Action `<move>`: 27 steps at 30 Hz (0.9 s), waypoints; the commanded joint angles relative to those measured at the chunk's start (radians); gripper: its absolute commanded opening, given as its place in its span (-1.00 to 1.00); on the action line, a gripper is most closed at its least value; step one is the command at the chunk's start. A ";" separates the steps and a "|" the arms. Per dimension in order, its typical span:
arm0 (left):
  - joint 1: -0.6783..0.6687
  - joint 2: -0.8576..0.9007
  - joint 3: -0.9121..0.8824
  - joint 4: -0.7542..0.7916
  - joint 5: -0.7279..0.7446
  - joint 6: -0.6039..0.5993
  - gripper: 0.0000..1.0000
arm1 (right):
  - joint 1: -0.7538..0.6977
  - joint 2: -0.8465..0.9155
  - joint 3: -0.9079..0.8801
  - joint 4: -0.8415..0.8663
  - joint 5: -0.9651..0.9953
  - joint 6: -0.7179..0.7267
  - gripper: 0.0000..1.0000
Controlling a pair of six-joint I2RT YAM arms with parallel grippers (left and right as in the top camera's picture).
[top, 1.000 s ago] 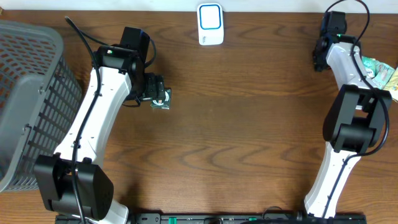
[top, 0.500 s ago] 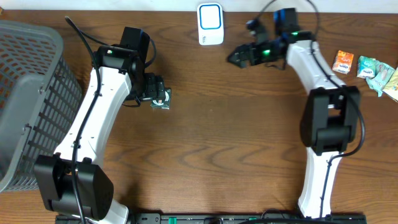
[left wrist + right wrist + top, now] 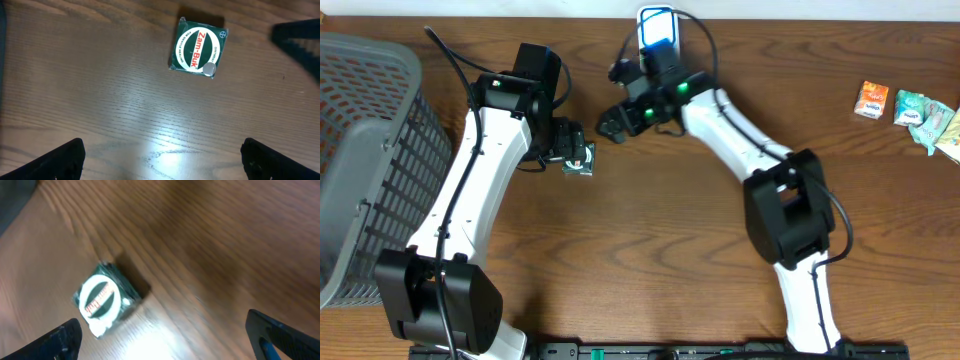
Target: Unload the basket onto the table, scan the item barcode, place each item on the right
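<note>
Clearly, the item, a small green box with a white oval label and the red name "Zam-Buk", lies flat on the wooden surface with the label up. A small round grey sticker sits at one corner of the label. The box is in the left half of the surface, nearer to the far edge than to the near edge. Nothing is holding it.

The left gripper is well above the box and its fingers are spread wide. In the left wrist view both dark fingertips stand apart from the box, with bare wood between them. The right gripper is also spread wide. It is just beside the box, on the side toward the right edge, and it holds nothing. Its wrist view is blurred but shows the box lying free.

The white and blue scanner stands at the far edge, near its middle, and the right arm partly covers it. A grey basket is at the left edge. Some small packets lie near the far right corner, well apart from the box.
</note>
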 commanded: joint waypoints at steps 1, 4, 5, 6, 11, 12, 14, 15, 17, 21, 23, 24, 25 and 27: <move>0.005 -0.003 0.013 -0.003 -0.010 0.006 0.95 | 0.058 -0.024 0.013 0.039 0.105 0.137 0.98; 0.005 -0.003 0.013 -0.003 -0.010 0.006 0.96 | 0.107 0.006 0.012 0.082 0.161 0.141 0.99; 0.005 -0.003 0.013 -0.003 -0.010 0.006 0.95 | 0.117 0.011 0.012 0.091 0.179 0.153 0.99; 0.005 -0.003 0.013 -0.003 -0.010 0.006 0.95 | 0.127 0.023 0.012 0.103 0.189 0.175 0.98; 0.005 -0.003 0.013 -0.003 -0.010 0.006 0.95 | 0.163 0.063 0.012 0.150 0.191 0.277 0.99; 0.005 -0.003 0.013 -0.003 -0.010 0.006 0.96 | 0.168 0.068 0.012 0.151 0.192 0.301 0.99; 0.005 -0.003 0.013 -0.003 -0.010 0.006 0.96 | 0.175 0.076 0.012 0.151 0.206 0.325 0.99; 0.005 -0.003 0.013 -0.003 -0.010 0.006 0.95 | 0.178 0.080 0.012 0.151 0.209 0.328 0.99; 0.005 -0.003 0.013 -0.003 -0.010 0.006 0.95 | 0.185 0.088 0.012 0.151 0.209 0.328 0.99; 0.005 -0.003 0.013 -0.003 -0.010 0.006 0.96 | 0.196 0.088 0.011 0.148 0.209 0.327 0.80; 0.005 -0.003 0.013 -0.003 -0.010 0.006 0.95 | 0.198 0.088 0.010 0.143 0.210 0.327 0.75; 0.005 -0.003 0.013 -0.003 -0.010 0.006 0.95 | 0.198 0.088 0.005 0.142 0.224 0.327 0.70; 0.005 -0.003 0.013 -0.003 -0.010 0.006 0.96 | 0.198 0.088 0.000 0.142 0.238 0.327 0.63; 0.005 -0.003 0.013 -0.003 -0.010 0.006 0.95 | 0.198 0.088 -0.006 0.140 0.252 0.322 0.54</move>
